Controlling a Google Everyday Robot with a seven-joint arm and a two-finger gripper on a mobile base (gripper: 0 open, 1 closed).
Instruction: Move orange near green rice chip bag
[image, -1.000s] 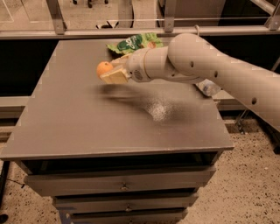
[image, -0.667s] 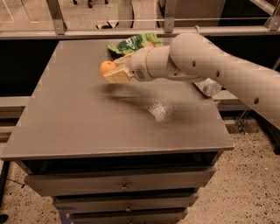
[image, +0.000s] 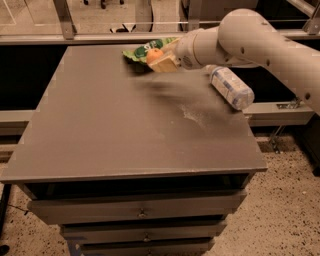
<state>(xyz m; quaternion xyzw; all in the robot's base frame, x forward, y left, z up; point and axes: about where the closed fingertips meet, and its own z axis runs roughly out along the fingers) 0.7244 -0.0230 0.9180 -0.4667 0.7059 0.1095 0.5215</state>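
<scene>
The orange (image: 154, 53) is held at the tip of my gripper (image: 157, 60), whose tan fingers (image: 165, 64) are shut on it. It hangs just above the table at the back edge, right over the near side of the green rice chip bag (image: 140, 51). The bag lies flat at the back middle of the table and my gripper and arm hide part of it. My white arm (image: 245, 35) reaches in from the right.
A clear plastic water bottle (image: 230, 87) lies on its side at the table's right edge, just below my arm. The grey table top (image: 125, 130) has a pale smear (image: 192, 116) right of centre. Drawers sit under the front edge. A railing runs behind the table.
My gripper has carried the orange back and to the right, from over the table's left-middle to the green bag. The bottle, earlier mostly hidden behind my arm, now shows.
</scene>
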